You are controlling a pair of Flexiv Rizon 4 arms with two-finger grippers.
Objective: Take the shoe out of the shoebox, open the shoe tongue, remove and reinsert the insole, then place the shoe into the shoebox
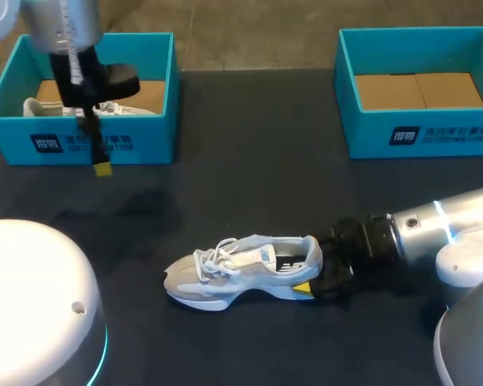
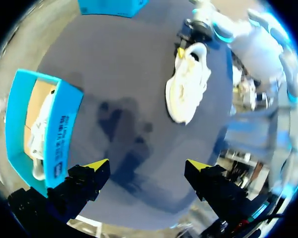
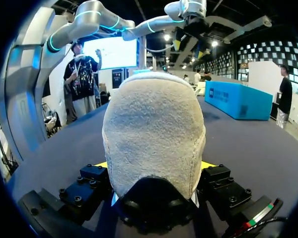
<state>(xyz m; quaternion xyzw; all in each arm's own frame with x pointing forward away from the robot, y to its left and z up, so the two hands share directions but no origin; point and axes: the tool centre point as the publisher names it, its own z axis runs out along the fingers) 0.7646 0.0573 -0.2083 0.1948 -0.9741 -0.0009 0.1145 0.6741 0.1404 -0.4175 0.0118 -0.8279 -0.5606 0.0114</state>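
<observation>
A white and grey sneaker (image 1: 241,269) lies on its sole on the dark table, toe to the left. My right gripper (image 1: 310,275) is shut on its heel, one yellow tip showing at the near side. In the right wrist view the padded heel (image 3: 154,134) fills the space between the fingers of the right gripper (image 3: 154,166). My left gripper (image 1: 102,167) hangs open above the table, just in front of the left blue shoebox (image 1: 32,145). Its fingers (image 2: 97,168) hold nothing, and the sneaker (image 2: 188,82) lies well to their right.
A second white shoe (image 1: 39,107) lies inside the left shoebox (image 2: 64,129). The right blue shoebox (image 1: 419,133) at the back right shows only a cardboard floor. Robot bases bulge in at the front left (image 1: 32,305) and front right (image 1: 475,338).
</observation>
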